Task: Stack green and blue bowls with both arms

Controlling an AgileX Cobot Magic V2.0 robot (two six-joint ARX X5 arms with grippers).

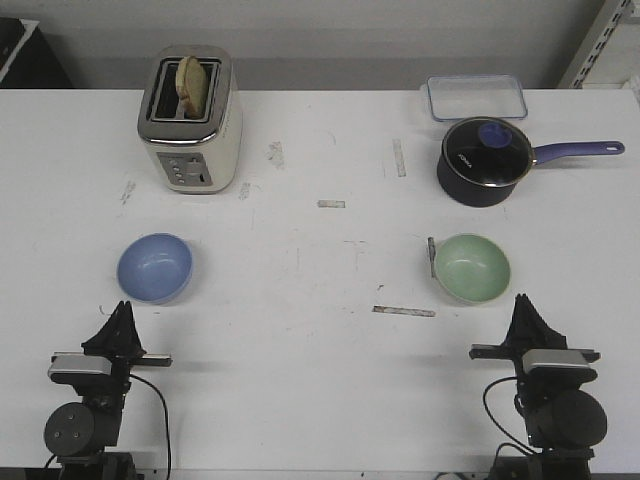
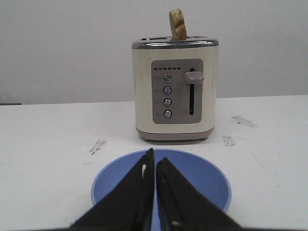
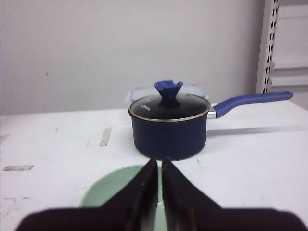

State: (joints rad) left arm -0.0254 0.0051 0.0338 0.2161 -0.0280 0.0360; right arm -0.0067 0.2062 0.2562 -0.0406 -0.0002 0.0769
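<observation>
Nothing grasped yet: left gripper and right gripper clenched empty, each just near of its bowl, blue bowl left, green bowl right, well apart; next, probably open and reach.

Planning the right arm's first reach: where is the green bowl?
In the front view the green bowl sits on the table's right side, just ahead of the right gripper and nearer than the dark blue pot.
</observation>
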